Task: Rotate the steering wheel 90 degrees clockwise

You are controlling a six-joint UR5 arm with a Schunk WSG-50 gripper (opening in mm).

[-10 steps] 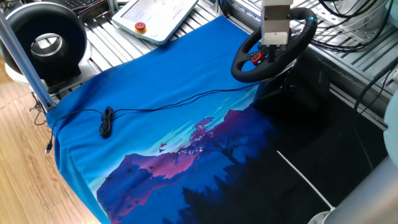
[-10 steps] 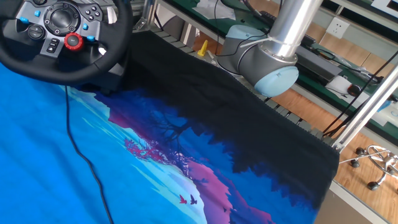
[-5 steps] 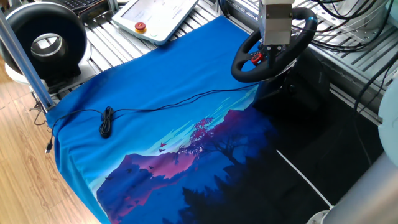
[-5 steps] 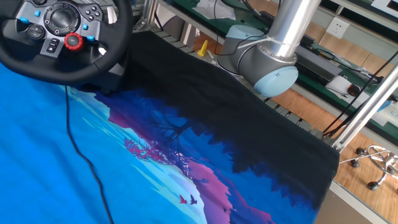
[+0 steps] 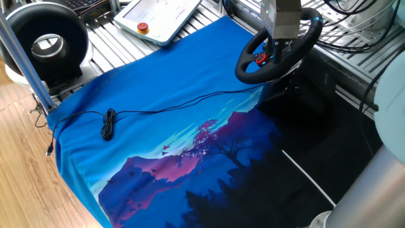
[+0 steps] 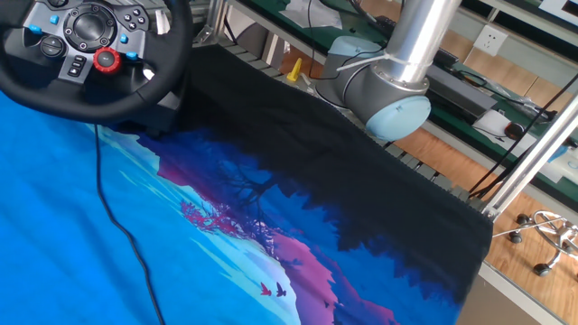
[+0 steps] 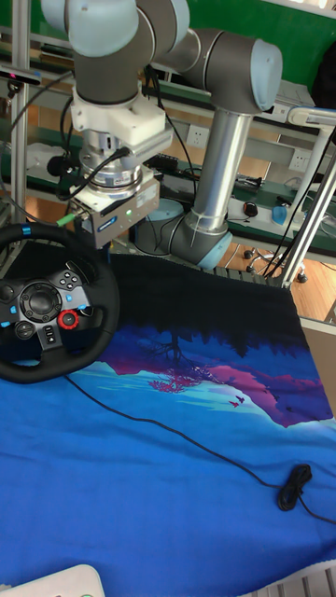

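The black steering wheel stands tilted at the far right end of the blue cloth, its hub with the red button facing the cloth. My gripper comes down from above onto the wheel's upper rim, just in front of the hub. Its grey body sits right above the wheel's upper right rim. The fingertips are lost against the dark wheel, so I cannot tell whether they grip the rim. In another fixed view the wheel shows without my gripper.
A thin black cable with a coiled end runs across the cloth to the wheel. A black ring fan and a white pendant lie beyond the cloth's edge. The arm's base joint stands behind the table.
The gripper body has shifted slightly up and tilted over the wheel, and the arm's elbow has swung further into the right edge. The wheel's hub looks unturned.
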